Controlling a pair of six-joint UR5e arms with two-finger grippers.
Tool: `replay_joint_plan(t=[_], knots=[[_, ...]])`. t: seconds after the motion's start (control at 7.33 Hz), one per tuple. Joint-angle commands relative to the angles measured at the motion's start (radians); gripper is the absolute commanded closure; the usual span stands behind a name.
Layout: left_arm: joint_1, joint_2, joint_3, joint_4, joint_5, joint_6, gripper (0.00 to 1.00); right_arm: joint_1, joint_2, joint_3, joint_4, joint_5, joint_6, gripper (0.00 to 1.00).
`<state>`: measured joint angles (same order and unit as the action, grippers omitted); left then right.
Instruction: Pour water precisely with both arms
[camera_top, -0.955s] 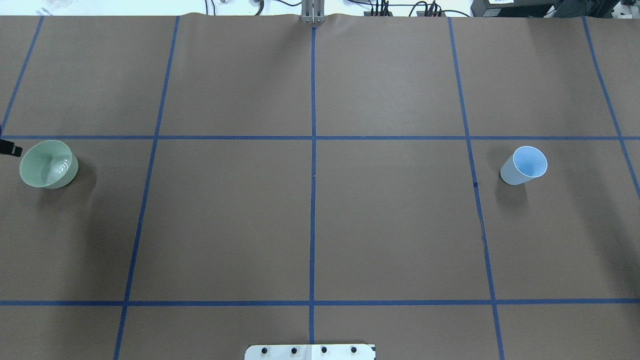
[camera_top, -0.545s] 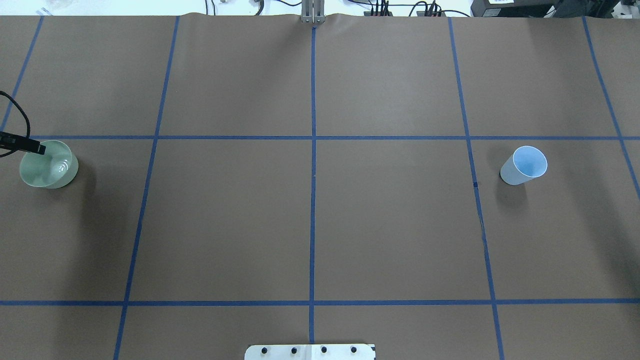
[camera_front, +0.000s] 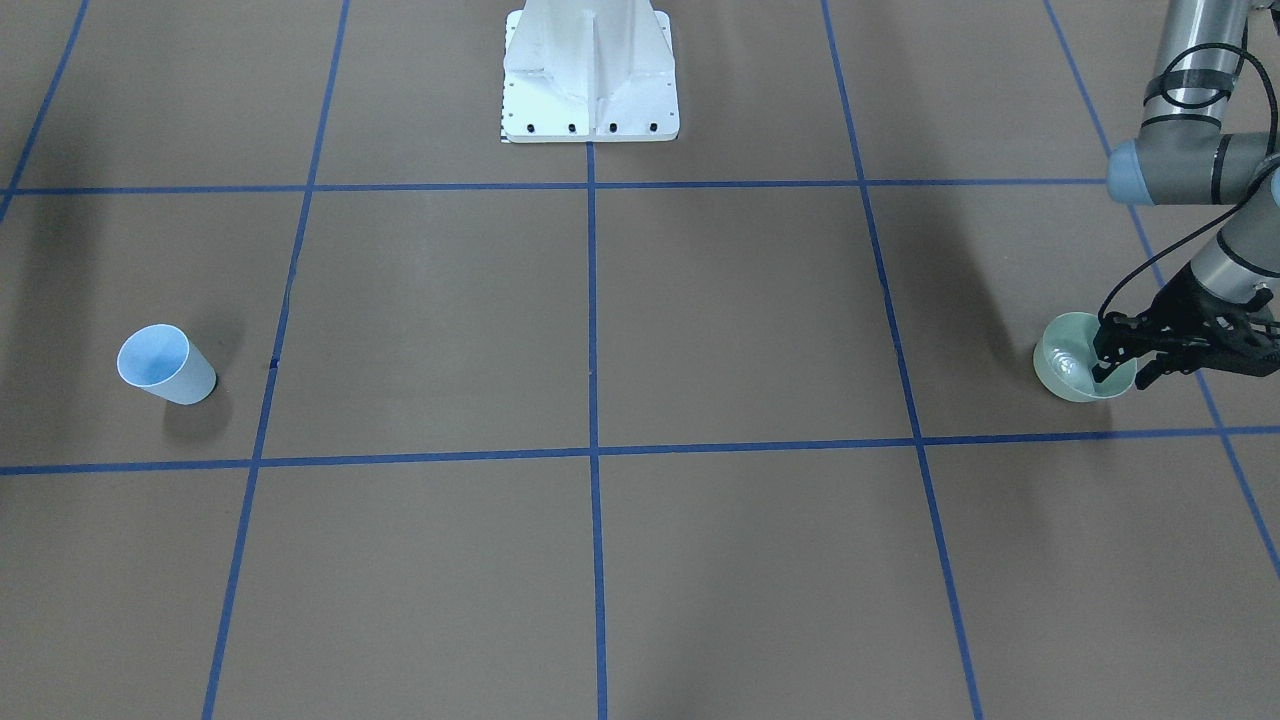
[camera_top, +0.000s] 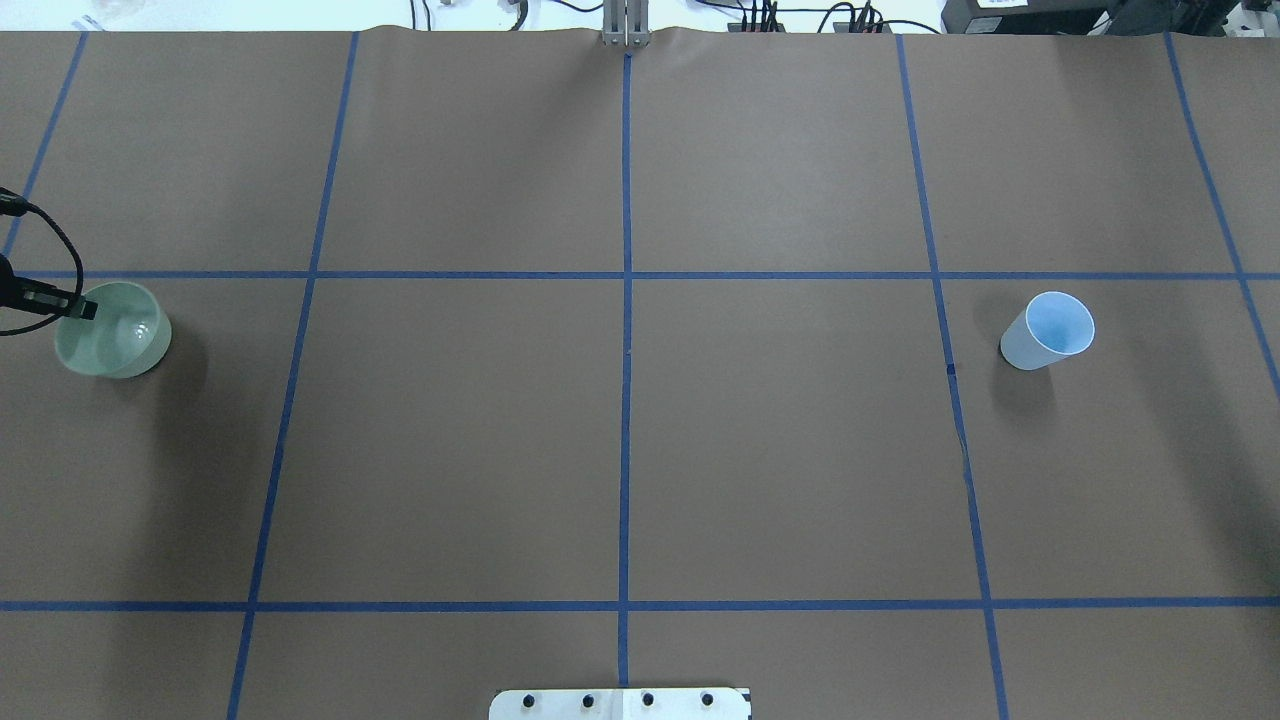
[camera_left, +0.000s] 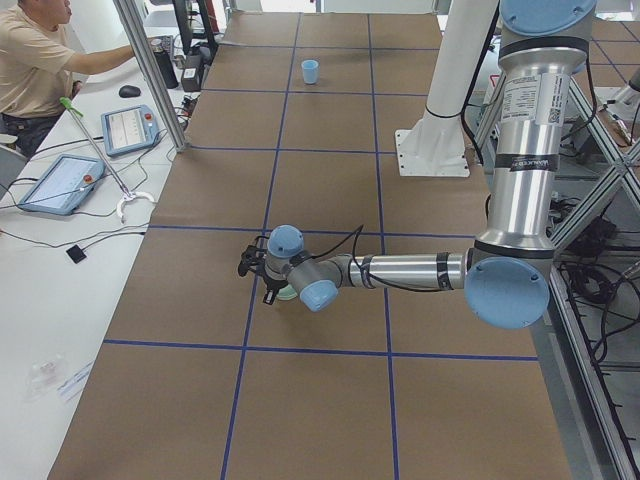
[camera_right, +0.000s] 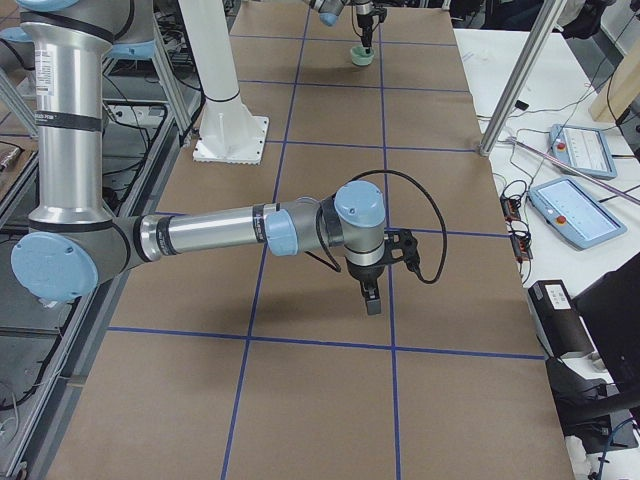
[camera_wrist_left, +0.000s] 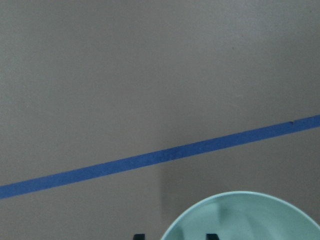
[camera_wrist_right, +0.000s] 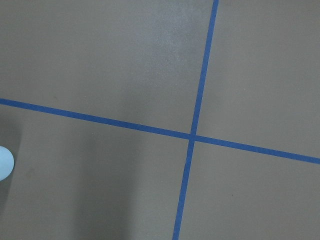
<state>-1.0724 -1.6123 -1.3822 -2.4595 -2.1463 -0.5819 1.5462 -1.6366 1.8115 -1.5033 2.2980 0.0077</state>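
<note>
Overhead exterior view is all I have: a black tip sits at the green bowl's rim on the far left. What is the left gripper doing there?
Observer: The front-facing view shows the left gripper with its jaws open astride the green bowl's rim, one finger inside and one outside.
Operator: And the right arm? I see none of it.
Observer: In the right-side view the right arm stretches out over the table with the right gripper pointing down. I cannot tell whether its jaws are open.
Operator: Is it near the blue cup?
Observer: Its wrist camera catches only a pale sliver, likely the blue cup, at the frame's left edge.
</note>
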Motion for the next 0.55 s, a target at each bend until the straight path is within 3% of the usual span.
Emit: replay_joint_plan(t=[0.0, 0.14, 0.41], knots=[[0.000, -0.006, -0.062, 0.020, -0.064, -0.009, 1.00, 0.000, 0.000, 0.000, 0.000, 0.000, 0.000, 0.00], [0.000, -0.015, -0.134, 0.103, -0.095, -0.015, 1.00, 0.000, -0.002, 0.000, 0.000, 0.000, 0.000, 0.00], [0.008, -0.119, -0.324, 0.407, -0.096, -0.069, 1.00, 0.000, -0.003, -0.001, 0.000, 0.001, 0.000, 0.00]])
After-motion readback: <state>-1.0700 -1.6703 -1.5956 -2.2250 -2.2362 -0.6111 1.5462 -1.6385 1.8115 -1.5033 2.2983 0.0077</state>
